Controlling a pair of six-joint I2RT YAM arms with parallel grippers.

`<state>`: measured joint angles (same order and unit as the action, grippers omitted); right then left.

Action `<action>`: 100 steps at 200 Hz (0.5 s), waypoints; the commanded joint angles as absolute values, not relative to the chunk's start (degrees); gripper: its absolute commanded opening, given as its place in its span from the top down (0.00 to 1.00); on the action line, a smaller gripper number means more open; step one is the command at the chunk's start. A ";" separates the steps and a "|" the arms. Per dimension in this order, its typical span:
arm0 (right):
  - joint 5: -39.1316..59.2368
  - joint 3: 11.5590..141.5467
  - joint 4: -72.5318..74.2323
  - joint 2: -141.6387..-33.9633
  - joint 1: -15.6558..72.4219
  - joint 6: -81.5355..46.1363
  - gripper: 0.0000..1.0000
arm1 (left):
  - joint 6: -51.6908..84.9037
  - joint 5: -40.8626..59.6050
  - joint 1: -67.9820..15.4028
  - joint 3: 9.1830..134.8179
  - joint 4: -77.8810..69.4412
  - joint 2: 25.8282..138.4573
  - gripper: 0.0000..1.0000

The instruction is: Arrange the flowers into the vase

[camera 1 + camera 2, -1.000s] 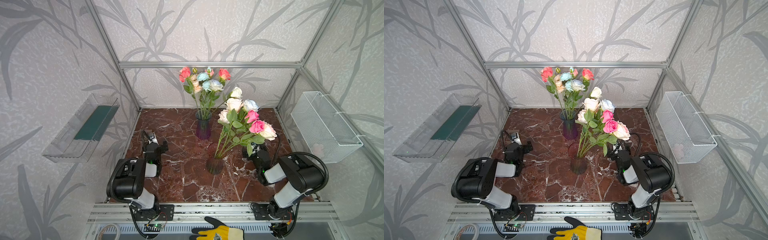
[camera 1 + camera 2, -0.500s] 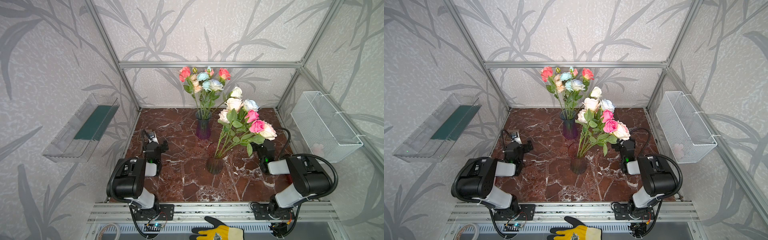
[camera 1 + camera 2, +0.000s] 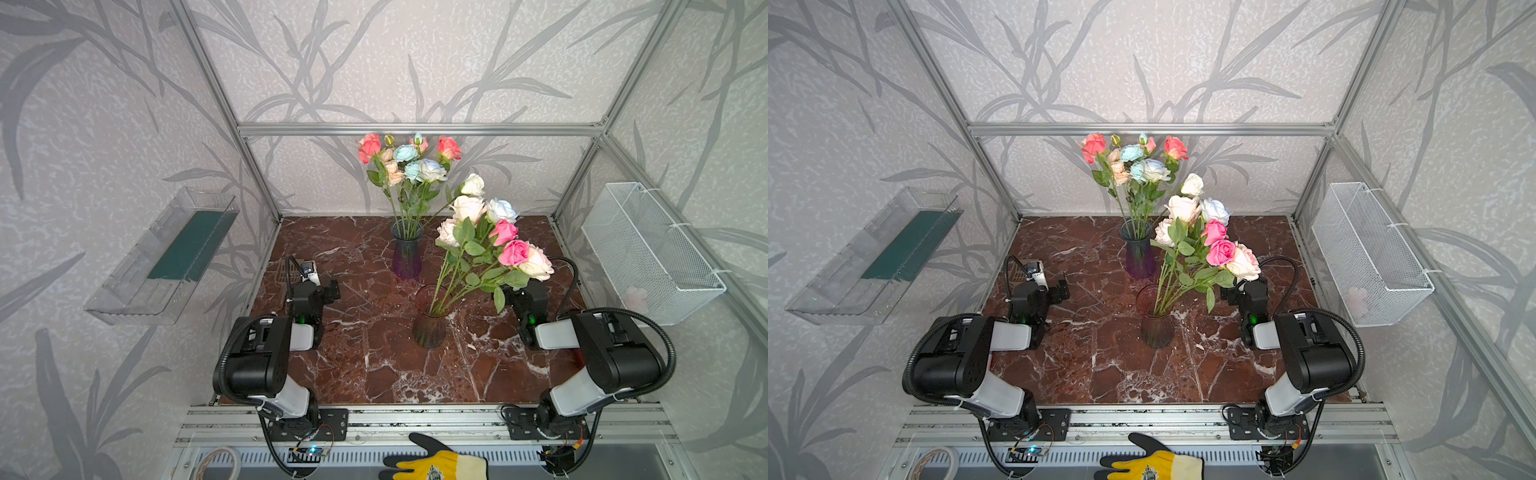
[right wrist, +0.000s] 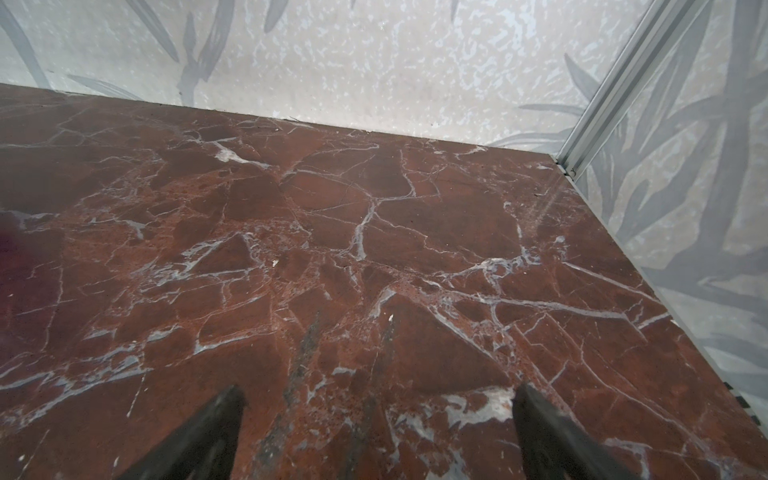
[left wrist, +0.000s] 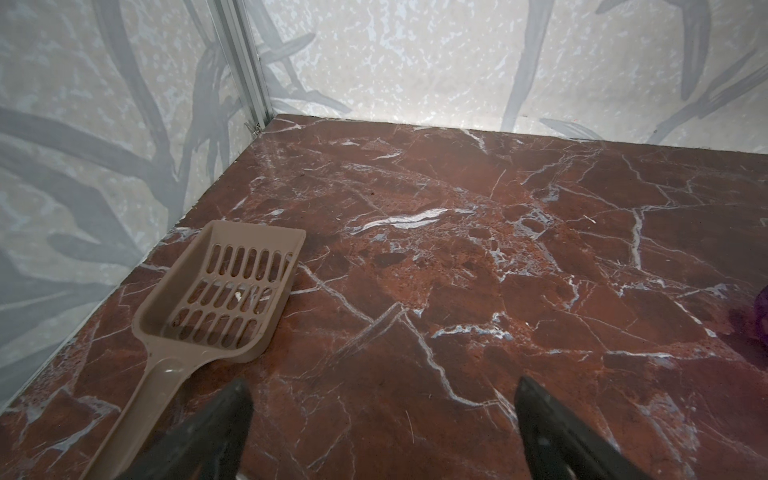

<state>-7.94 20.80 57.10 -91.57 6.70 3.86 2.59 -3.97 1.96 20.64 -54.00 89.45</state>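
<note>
Red-brown marble with white veins covers the desk [image 3: 374,374]. Near its middle stands a smoky dark glass vase [image 3: 430,328], seen in both top views [image 3: 1156,328]. It holds a bunch of long-stemmed artificial roses [image 3: 514,252] with pink, white and cream-peach heads. Their green stems lean out of the vase toward the right, so the heads hang above the right arm.

Behind the smoky vase, nearer the back wall, a purple glass vase [image 3: 406,257] stands upright with a second bunch [image 3: 409,162] of coral, pale blue and cream roses.

The left gripper [image 5: 383,388] rests low to the left of the smoky vase, well apart from it, its jaws spread wide over bare marble and holding nothing. Just beside it a beige plastic slotted scoop [image 5: 224,299] lies flat on the desk by the left wall. The right gripper [image 4: 378,394] sits to the right of the smoky vase, jaws likewise spread and empty.

Farther right of the vase a white wire-mesh basket [image 3: 648,257] hangs on the wall. Farther left hangs a clear plastic tray [image 3: 124,299] with a dark green pad. In front of the vase, beyond the desk's edge, lies a yellow and black work glove [image 3: 436,467]; the emblem on its yellow back is too small to read.
</note>
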 commanded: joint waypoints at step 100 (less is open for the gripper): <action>-7.73 20.92 57.31 -90.88 6.86 3.40 0.01 | 1.49 -2.89 2.25 21.73 -53.82 89.73 0.01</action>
